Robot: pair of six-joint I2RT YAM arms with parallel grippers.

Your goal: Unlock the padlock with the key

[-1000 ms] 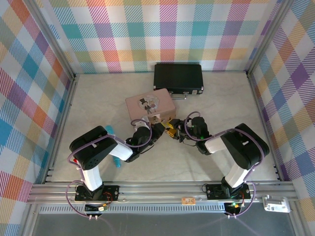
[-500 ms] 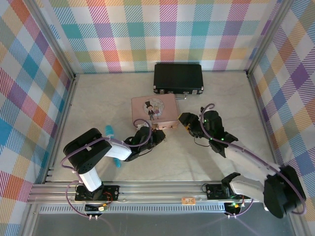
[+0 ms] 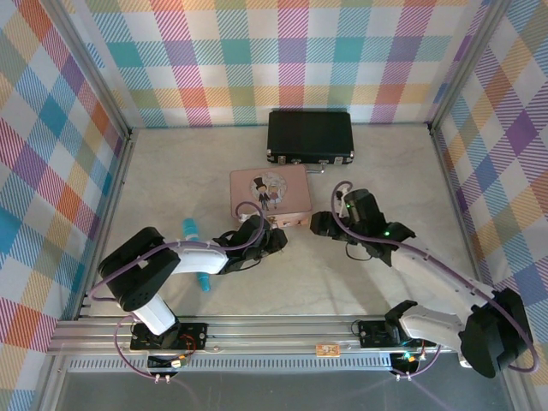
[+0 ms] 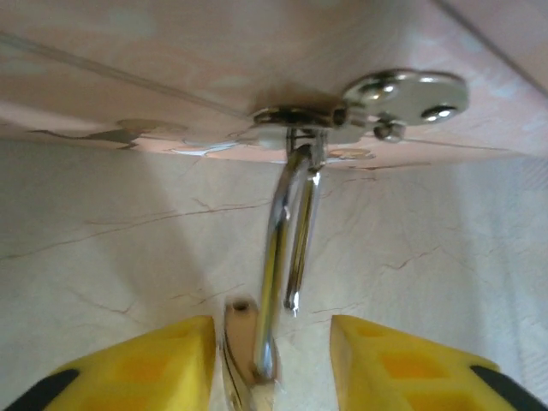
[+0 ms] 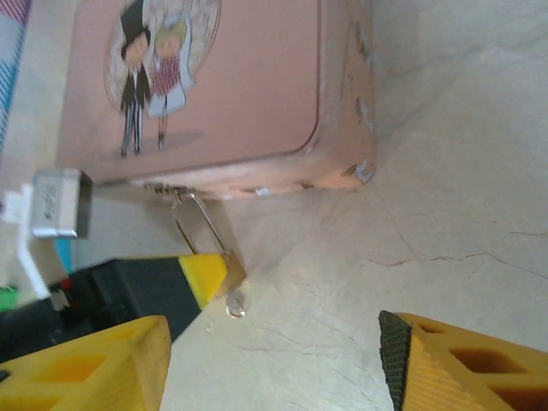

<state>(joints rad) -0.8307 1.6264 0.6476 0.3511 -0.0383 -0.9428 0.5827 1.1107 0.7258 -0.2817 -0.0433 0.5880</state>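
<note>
Since shackle end looks out of padlock [image 4: 257, 351] body, I judge lock open, job nearly done. Padlock hangs from pink tin [image 3: 270, 190] clasp, between left gripper [image 4: 272, 330] jaws, part open, gap showing. Right gripper [image 5: 274, 330] jaws wide, empty. Key: cannot tell where.

A pale, marbled surface [image 3: 385, 171] carries a pink tin [image 3: 270, 190] near its middle, a black case [image 3: 310, 134] just behind it, and a teal pen [image 3: 189, 228] at front left.
</note>
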